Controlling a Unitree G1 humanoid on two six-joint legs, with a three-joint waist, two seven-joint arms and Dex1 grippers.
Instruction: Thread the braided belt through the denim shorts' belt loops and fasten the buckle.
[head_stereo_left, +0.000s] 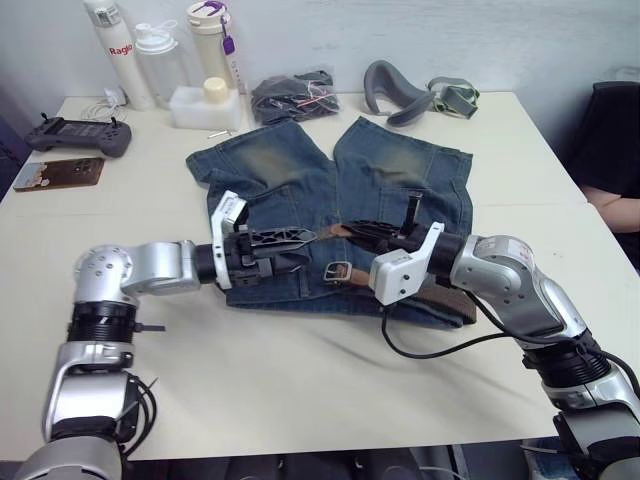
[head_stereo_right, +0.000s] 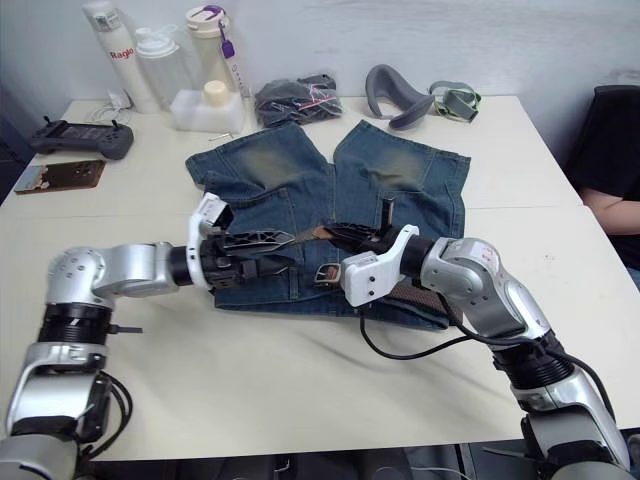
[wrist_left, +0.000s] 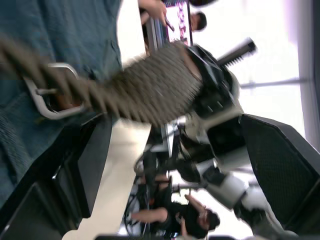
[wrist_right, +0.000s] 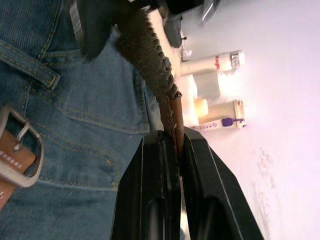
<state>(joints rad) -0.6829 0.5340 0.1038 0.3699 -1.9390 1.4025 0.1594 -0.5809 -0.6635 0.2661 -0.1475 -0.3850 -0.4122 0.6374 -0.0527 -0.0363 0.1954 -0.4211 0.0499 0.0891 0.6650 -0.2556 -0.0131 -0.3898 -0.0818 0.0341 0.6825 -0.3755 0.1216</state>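
Observation:
The denim shorts lie flat mid-table, waistband toward me. The braided belt runs along the waistband, and its silver buckle rests on the denim. A belt loop sits beside the buckle in the right wrist view. My right gripper is over the waistband, shut on the belt's tan leather end. My left gripper faces it from the left, fingers spread wide, and the braided strap crosses the gap between their tips. The two grippers nearly meet.
Bottles, a white container, a dark bundle in a clear bag and a grey padded strap line the back edge. A game controller lies at the far left. A person sits at the right edge.

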